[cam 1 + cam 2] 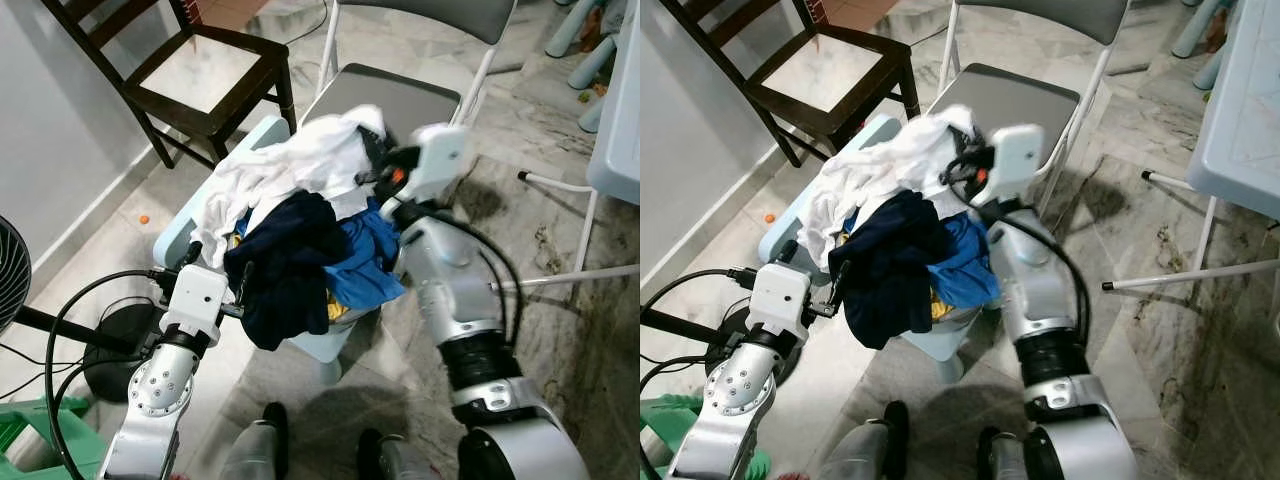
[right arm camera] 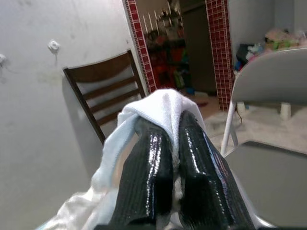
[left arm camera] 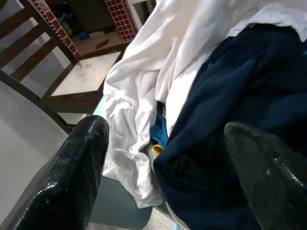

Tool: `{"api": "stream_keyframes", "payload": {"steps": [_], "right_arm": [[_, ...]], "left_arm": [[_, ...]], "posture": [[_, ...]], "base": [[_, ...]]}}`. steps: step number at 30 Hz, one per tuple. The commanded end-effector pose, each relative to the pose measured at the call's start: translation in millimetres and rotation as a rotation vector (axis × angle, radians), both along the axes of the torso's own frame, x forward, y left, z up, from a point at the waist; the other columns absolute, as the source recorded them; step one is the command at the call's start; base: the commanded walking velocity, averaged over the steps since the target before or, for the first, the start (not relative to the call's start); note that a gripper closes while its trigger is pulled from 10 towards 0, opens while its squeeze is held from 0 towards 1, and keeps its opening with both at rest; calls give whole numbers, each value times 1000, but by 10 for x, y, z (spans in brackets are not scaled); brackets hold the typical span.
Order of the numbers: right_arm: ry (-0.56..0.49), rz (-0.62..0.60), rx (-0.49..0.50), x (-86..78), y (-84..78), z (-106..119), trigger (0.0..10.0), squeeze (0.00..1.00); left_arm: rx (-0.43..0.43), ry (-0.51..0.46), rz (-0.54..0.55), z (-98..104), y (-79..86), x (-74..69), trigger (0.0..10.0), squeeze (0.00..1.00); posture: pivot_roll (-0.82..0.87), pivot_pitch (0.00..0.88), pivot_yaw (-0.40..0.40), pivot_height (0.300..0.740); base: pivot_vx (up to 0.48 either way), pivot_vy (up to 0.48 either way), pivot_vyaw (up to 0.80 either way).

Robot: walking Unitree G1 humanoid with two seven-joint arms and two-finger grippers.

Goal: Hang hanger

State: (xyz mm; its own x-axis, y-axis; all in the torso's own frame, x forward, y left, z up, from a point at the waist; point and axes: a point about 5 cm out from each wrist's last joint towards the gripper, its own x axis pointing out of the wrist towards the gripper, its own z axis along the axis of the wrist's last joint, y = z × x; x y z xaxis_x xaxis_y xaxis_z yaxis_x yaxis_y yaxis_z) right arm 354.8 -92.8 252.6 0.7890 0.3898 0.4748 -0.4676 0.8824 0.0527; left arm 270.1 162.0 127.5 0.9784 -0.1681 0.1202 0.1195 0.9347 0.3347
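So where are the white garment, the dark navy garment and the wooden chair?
white garment (image 1: 290, 165), left eye view, bunched middle.
dark navy garment (image 1: 285, 265), left eye view, hanging front.
wooden chair (image 1: 205, 75), left eye view, seat.

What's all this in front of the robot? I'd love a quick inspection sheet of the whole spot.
Surface: pale blue plastic basket on marbled floor tiles.
Job's things: no hanger seen; white cloth, navy garment, blue garment heaped.
Clutter: small orange thing on floor, green plastic item at lower left.
Grippers: right gripper shut on white cloth; left gripper open beside navy garment.
Cables: black cables loop by left arm.
Surroundings: dark wooden chair, grey folding chair, black fan.
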Motion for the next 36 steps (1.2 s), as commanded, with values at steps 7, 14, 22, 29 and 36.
{"api": "stream_keyframes", "payload": {"steps": [7, 14, 22, 29, 36], "right_arm": [[-65, -57, 27, -171, -443, 287, 0, 0], [-36, -141, -2, -277, -757, 284, 0, 0], [-19, -30, -73, -422, -932, 232, 0, 0], [39, 92, -188, -682, -1275, 104, 0, 0], [301, 275, -288, -1177, -1450, -421, 0, 0]], "left_arm": [[15, 22, 11, -83, 38, -10, 10000, 0], [21, 18, 4, -82, 33, 28, 10000, 0], [26, 12, -7, -69, 17, 75, 10000, 0], [26, 8, -8, -78, 15, 87, 10000, 0], [17, 22, -16, -126, -36, 78, 10000, 0]], "posture": [[227, 305, 44, 740], [214, 297, 55, 740], [206, 286, 64, 740], [191, 286, 60, 740], [145, 298, 54, 740]], "base": [[0, 0, 0], [0, 0, 0], [0, 0, 0], [0, 0, 0], [0, 0, 0]]}}
